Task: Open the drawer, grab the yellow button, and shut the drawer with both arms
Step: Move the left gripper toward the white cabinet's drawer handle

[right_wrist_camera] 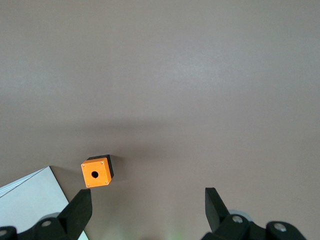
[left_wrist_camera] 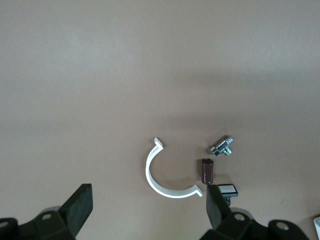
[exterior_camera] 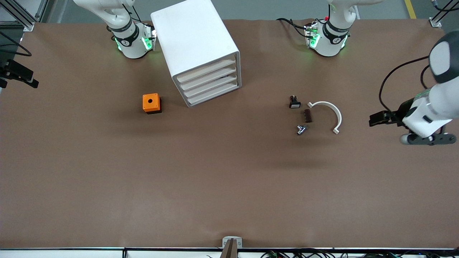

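White and shut, the top tray drawer [exterior_camera: 206,70] of the big white cabinet [exterior_camera: 195,39] at my bench's robot edge is still to be opened, so nothing is done yet, and my left gripper [left_wrist_camera: 148,207] and right gripper [right_wrist_camera: 148,206] both hang spread wide at either end.

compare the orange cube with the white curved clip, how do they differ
The orange cube is a solid block with a hole in its top; the white curved clip is a thin open arc lying flat. The cube sits beside the cabinet, toward the right arm's end; the clip lies toward the left arm's end. Both rest untouched on the table.
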`<action>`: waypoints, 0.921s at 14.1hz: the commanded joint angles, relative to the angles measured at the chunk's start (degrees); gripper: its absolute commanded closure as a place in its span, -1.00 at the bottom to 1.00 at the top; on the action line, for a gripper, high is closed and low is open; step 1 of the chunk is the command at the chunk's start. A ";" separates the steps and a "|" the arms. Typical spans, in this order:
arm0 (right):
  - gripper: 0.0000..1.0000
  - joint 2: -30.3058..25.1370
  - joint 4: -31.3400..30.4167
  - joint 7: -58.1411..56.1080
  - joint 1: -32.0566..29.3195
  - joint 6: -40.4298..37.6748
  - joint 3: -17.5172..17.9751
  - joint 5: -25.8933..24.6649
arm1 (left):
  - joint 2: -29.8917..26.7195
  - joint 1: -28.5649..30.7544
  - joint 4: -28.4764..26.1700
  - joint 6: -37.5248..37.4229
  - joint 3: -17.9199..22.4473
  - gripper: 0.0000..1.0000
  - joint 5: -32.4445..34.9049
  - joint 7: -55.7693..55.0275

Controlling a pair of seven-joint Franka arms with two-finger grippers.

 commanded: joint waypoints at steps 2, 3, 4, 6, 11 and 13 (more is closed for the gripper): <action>-1.00 -1.85 -1.62 -0.18 -0.94 0.37 0.85 -0.59 | 4.55 -4.48 0.96 -1.41 -0.24 -0.99 0.11 -6.82; -1.00 -1.77 -1.62 -0.18 -0.94 0.28 0.85 -0.59 | 5.86 -6.49 1.57 -2.11 -0.33 -0.99 0.03 -10.68; -1.00 -1.85 -1.62 -0.18 -0.94 0.37 0.85 -0.59 | 7.00 -7.73 2.19 -2.29 -0.51 -0.99 -0.50 -13.94; -1.00 -1.59 -2.14 -0.18 -1.03 0.98 0.93 -0.51 | 9.11 -10.89 3.77 -3.26 -0.51 -0.99 -5.04 -21.31; -1.00 -1.85 -3.02 -0.18 -1.20 1.95 0.85 -0.07 | 15.09 -18.97 10.35 -8.61 -0.42 -0.99 -19.37 -51.50; -1.00 -2.03 -3.02 -0.36 -2.16 1.60 0.85 -0.07 | 17.20 -21.09 11.68 -9.59 -0.42 -0.99 -25.25 -66.28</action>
